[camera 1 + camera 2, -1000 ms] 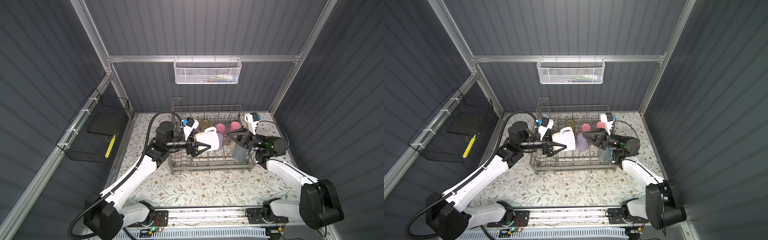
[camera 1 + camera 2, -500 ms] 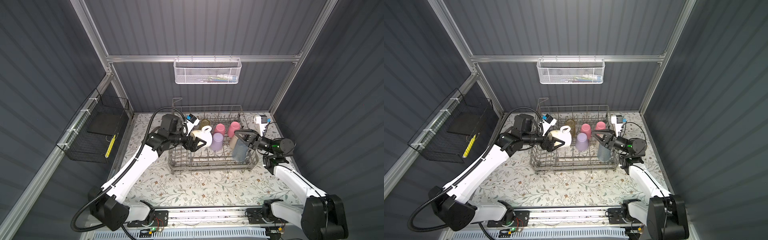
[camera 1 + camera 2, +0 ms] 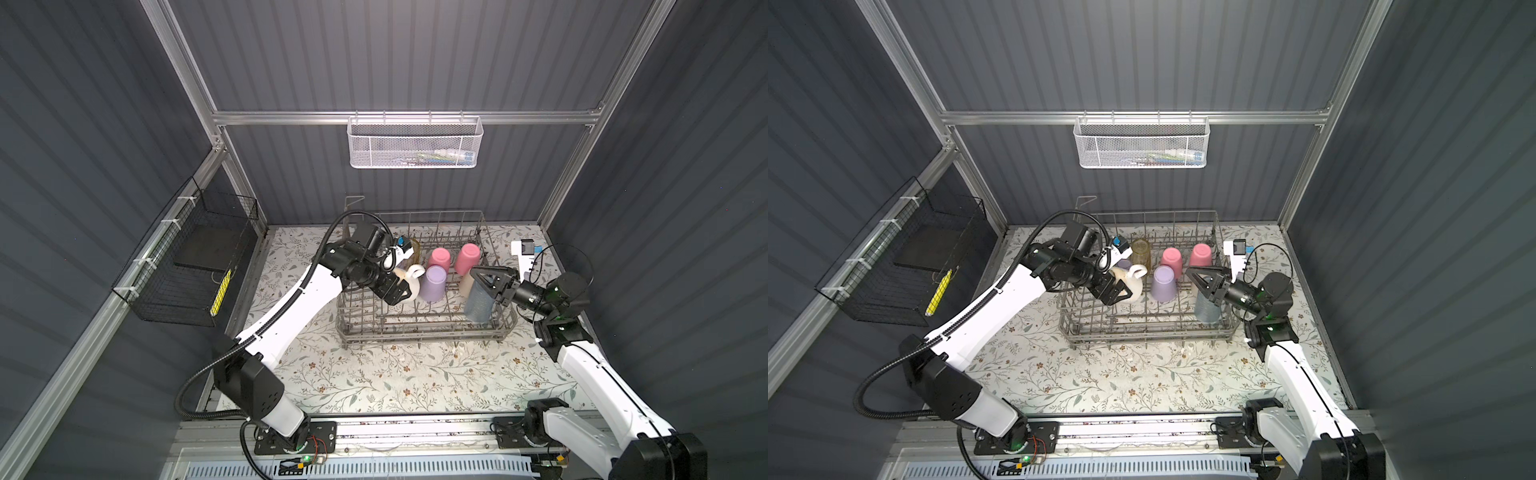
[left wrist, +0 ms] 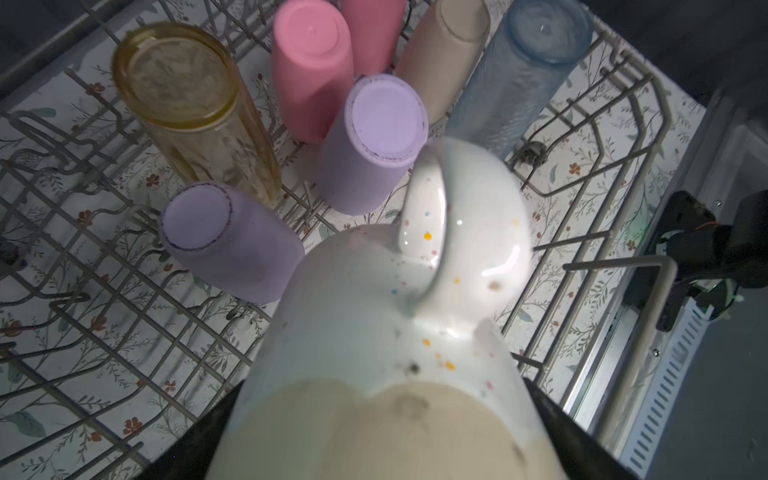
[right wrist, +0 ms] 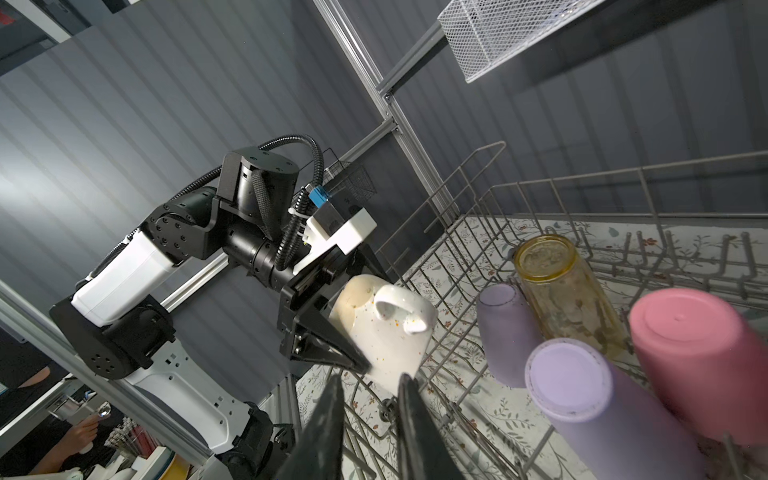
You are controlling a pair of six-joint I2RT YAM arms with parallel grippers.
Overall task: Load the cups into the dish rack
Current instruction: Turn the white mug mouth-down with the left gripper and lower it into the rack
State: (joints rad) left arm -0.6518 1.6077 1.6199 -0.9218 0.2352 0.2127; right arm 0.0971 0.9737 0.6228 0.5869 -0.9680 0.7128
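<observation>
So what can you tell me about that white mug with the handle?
The mug looks like glazed ceramic: creamy white with small coloured speckles, a beige patch at one end and a loop handle. It is tilted, clamped across its body by the left gripper, over the dish rack, next to a lilac cup. Whether it touches the tines is unclear.

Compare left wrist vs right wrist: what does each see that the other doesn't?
Left wrist only: clear blue tumbler, beige cup, second pink cup.
Right wrist only: left arm seen from outside, white mesh basket.
Both: speckled mug clamped in the left gripper, yellow tumbler, two lilac cups, one pink cup, dish rack.
</observation>
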